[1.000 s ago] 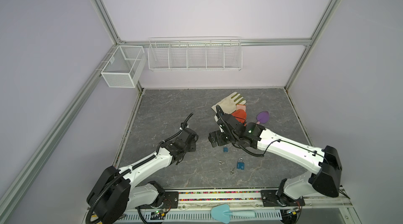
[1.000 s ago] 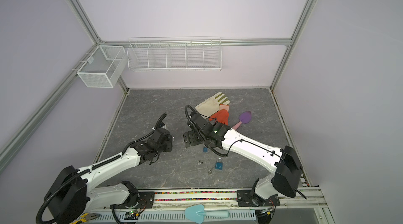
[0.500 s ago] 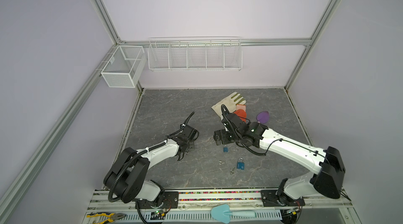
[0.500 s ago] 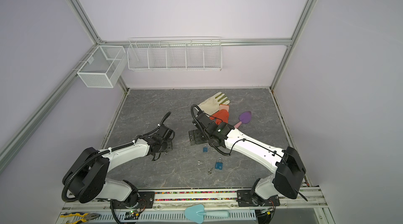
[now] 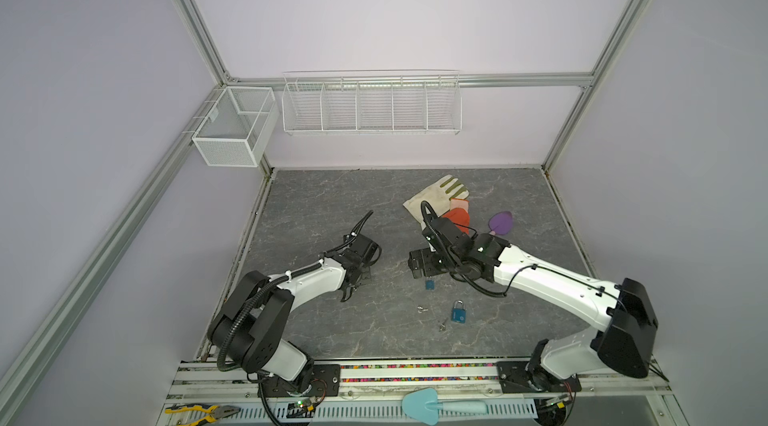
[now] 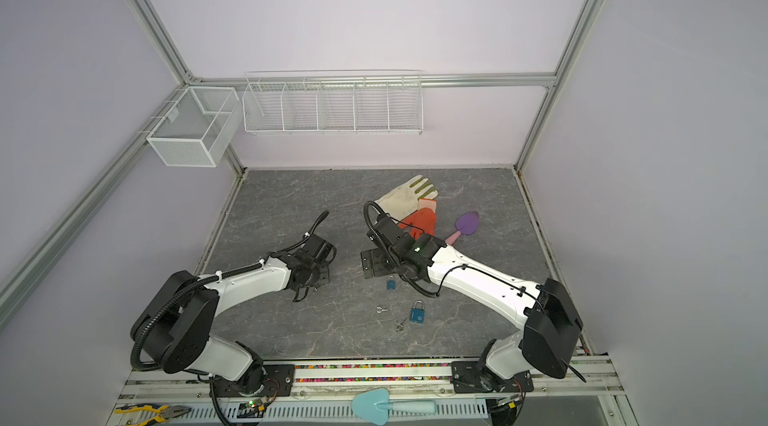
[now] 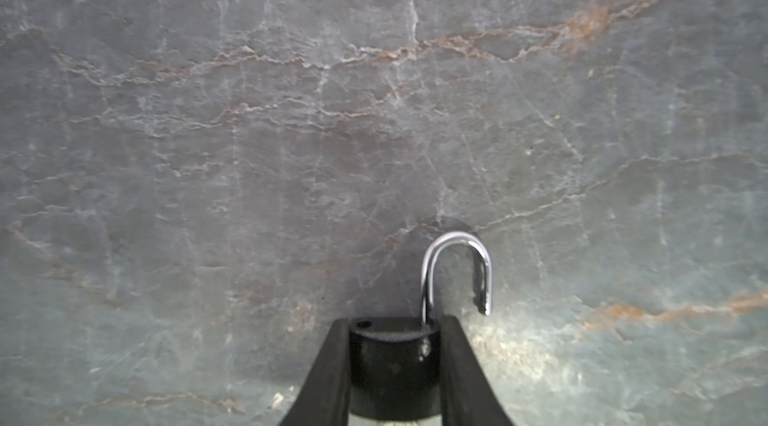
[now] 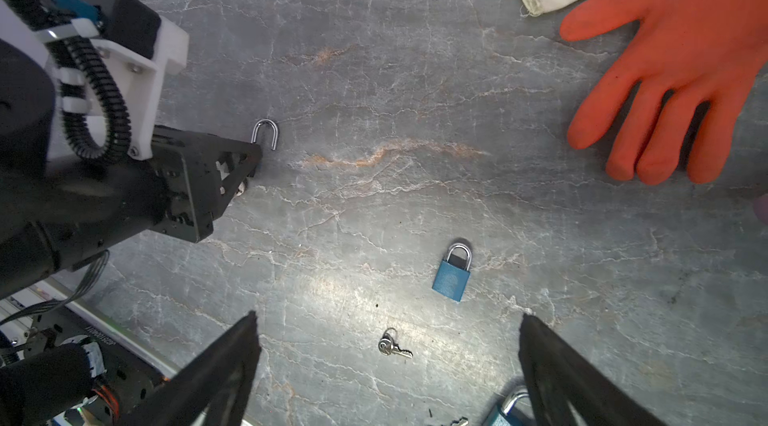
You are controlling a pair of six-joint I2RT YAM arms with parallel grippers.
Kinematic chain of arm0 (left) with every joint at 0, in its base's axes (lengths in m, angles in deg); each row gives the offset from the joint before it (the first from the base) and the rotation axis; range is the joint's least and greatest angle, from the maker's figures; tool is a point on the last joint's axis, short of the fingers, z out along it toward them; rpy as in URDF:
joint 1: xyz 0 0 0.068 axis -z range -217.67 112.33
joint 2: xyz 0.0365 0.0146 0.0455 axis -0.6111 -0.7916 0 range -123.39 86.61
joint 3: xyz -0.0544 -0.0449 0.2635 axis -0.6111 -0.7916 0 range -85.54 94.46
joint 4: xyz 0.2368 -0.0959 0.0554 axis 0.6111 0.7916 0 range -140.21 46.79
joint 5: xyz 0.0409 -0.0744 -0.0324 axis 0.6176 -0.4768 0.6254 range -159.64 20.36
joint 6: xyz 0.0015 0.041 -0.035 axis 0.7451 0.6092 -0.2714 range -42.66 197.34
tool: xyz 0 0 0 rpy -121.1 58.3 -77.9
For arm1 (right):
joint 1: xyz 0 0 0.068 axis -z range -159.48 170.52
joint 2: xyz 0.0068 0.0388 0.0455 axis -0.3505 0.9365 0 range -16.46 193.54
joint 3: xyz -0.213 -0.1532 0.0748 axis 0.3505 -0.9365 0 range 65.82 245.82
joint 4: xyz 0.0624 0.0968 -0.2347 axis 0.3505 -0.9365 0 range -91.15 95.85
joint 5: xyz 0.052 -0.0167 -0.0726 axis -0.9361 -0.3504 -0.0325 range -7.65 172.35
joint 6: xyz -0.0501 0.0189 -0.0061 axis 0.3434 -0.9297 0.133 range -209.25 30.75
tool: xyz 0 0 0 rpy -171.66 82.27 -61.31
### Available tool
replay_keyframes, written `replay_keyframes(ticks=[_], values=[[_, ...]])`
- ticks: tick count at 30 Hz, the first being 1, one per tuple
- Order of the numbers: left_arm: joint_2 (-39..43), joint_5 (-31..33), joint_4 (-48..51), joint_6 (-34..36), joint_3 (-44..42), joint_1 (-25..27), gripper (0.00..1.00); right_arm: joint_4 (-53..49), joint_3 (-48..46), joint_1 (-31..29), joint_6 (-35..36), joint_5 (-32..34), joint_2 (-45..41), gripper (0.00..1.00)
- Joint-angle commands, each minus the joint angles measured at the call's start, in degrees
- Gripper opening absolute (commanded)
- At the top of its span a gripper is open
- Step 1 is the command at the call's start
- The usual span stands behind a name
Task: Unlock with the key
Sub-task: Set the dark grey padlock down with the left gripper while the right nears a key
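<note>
Black against black, the left gripper [image 7: 392,322] was clamped on the body of a black padlock [image 7: 394,361], its jaws drawn in only as far as the lock's width. It was held low over the grey marbled table [image 7: 291,112], left of the middle. The padlock's chrome shackle [image 7: 457,266] stood sprung open, with one leg seated in the body and the other end hanging free. Whether a key sat in its keyhole could not be told.

Just to the right, about mid-table, the right gripper [image 8: 388,315] hovered with its jaws spread wide and nothing between them. Under it a blue padlock [image 8: 452,274] lay flat with its shackle shut. A silver key [image 8: 392,348] on a small ring lay a little nearer, touching neither the lock nor the gripper. A second blue padlock [image 5: 458,314] lay nearer and further right, with a second key [image 5: 443,325] just beside it.

On the far side of the right gripper lay a white glove [image 5: 436,195]. An orange glove [image 5: 459,216] overlapped its cuff, and a purple trowel [image 5: 500,222] lay to their right.
</note>
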Motion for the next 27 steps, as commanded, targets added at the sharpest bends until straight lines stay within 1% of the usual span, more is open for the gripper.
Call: replay_keyframes(ticks=[1, 4, 6, 8, 11, 13, 16, 21, 23, 27], values=[[-0.49, 0.42, 3.82, -1.15, 1.38, -0.35, 0.26, -2.22, 0.14, 0.24, 0.48, 0.96, -0.55, 0.98], [0.07, 0.33, 4.84, -1.18, 1.81, -0.35, 0.38, -3.13, 0.51, 0.20, 0.97, 1.49, -1.16, 0.98], [0.85, 0.23, 5.16, -1.22, 1.93, -0.35, 0.42, -3.57, 0.53, 0.19, 1.30, 1.62, -1.43, 0.98], [1.91, 0.23, 5.99, -1.27, 2.26, -0.35, 0.49, -4.42, 0.70, 0.25, 1.49, 1.69, -1.51, 0.98], [4.20, 0.16, 7.64, -1.36, 2.71, -0.35, 0.52, -5.90, 1.05, 0.19, 1.89, 1.73, -1.74, 0.98], [6.38, 0.08, 9.09, -1.61, 3.06, -0.31, 0.57, -6.49, 0.97, 0.20, 1.95, 0.68, -2.10, 0.98], [10.86, -0.57, 10.70, -2.26, 2.93, -0.35, 0.58, -8.11, 0.64, -0.15, 1.69, -0.13, -2.45, 0.98], [19.11, -4.55, 11.55, -2.78, 2.45, -0.05, 0.59, -9.35, -1.43, -1.45, 0.56, -1.89, -3.95, 1.00], [23.27, -7.47, 9.94, -2.65, 1.09, 0.35, 0.59, -10.11, -2.64, -2.07, -0.99, -2.21, -4.53, 1.00], [30.15, -12.02, 5.08, -4.93, -2.54, 2.20, 0.60, -10.53, -5.88, -4.17, -5.23, -2.68, -5.62, 0.97]])
